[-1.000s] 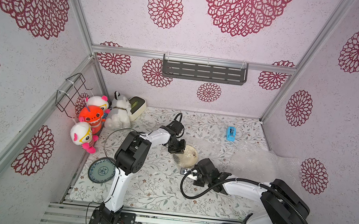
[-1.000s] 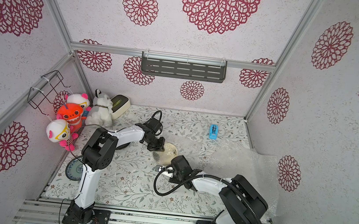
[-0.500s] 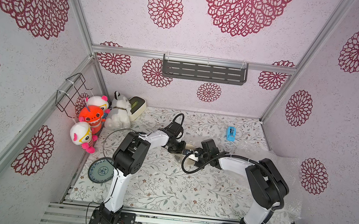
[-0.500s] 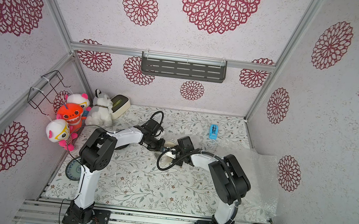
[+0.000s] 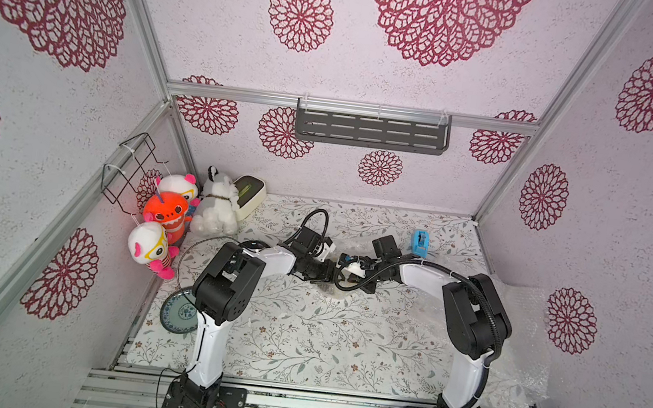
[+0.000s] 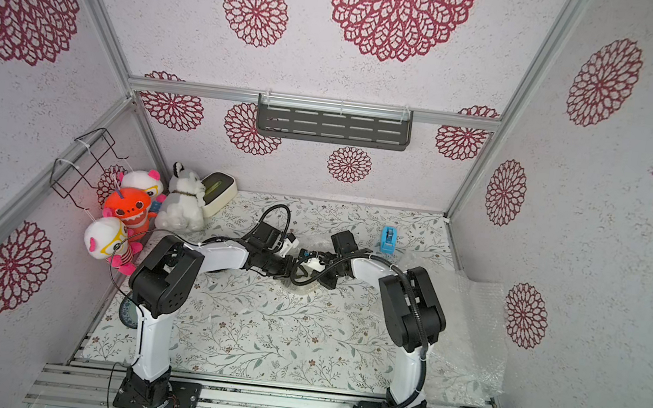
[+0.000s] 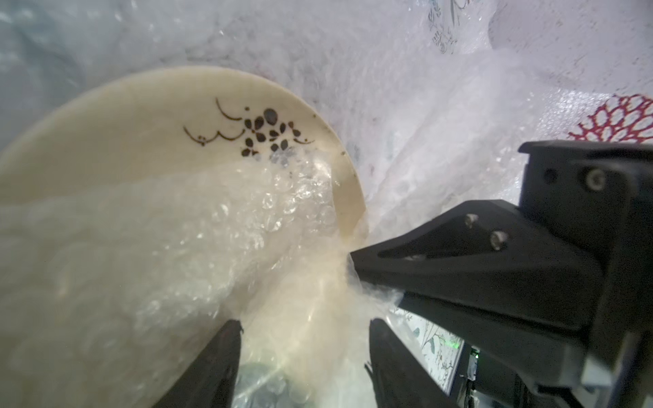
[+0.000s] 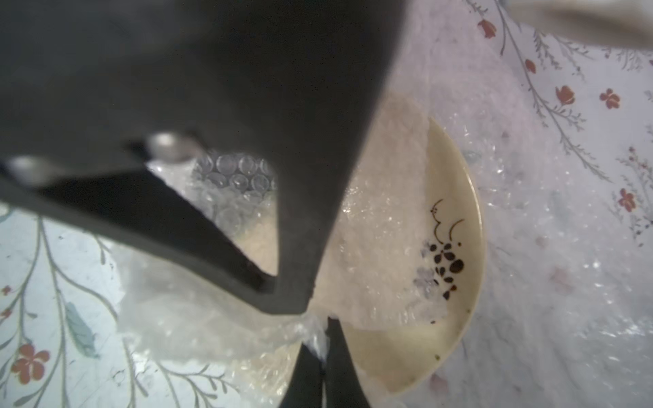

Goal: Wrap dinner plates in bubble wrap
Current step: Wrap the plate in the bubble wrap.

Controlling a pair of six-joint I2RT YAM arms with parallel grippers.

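left gripper (image 7: 305, 323): jaws apart, clamping nothing, bubble wrap (image 7: 212, 247) just loose between them | right gripper (image 8: 323, 335): pinched tight on a wrap edge | cream plate (image 7: 141, 141): middle of the surface (image 5: 301, 336), toward the back edge, half under wrap | teal plate (image 5: 179, 314): bare, at the left edge

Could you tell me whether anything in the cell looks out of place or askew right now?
Nothing looks damaged or spilled. The spare bubble wrap sheet lies crumpled at the table's right edge, riding up the wall. The cream plate is only partly covered, its floral marks bare.
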